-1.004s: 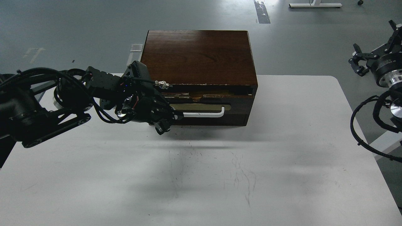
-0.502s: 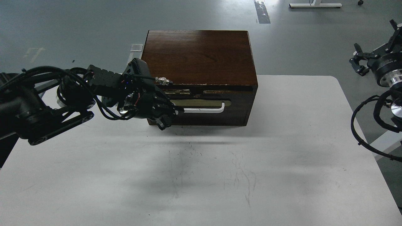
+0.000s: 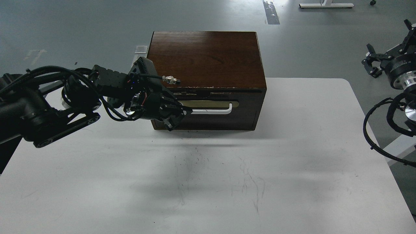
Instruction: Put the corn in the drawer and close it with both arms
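Observation:
The drawer (image 3: 247, 112), dark brown with a white bar handle (image 3: 213, 112) on a beige plate, sits almost flush in its dark wood cabinet (image 3: 204, 58), with only a thin slit along its chipped top edge. The corn is hidden. My left gripper (image 3: 178, 117) is against the left end of the drawer front, one finger (image 3: 187, 111) touching the handle's left end, its fingers spread and holding nothing. My right gripper (image 3: 371, 61) hangs off the table at the far right, open and empty.
The cabinet stands at the back middle of the white table (image 3: 292, 169). My left arm (image 3: 48, 113) lies across the table's left side. The right arm's cables (image 3: 373, 136) hang beside the table's right edge.
The left gripper has pushed away from me, and the drawer has slid in with it; the pale interior gap has shrunk to a slit. The right arm has hardly moved.

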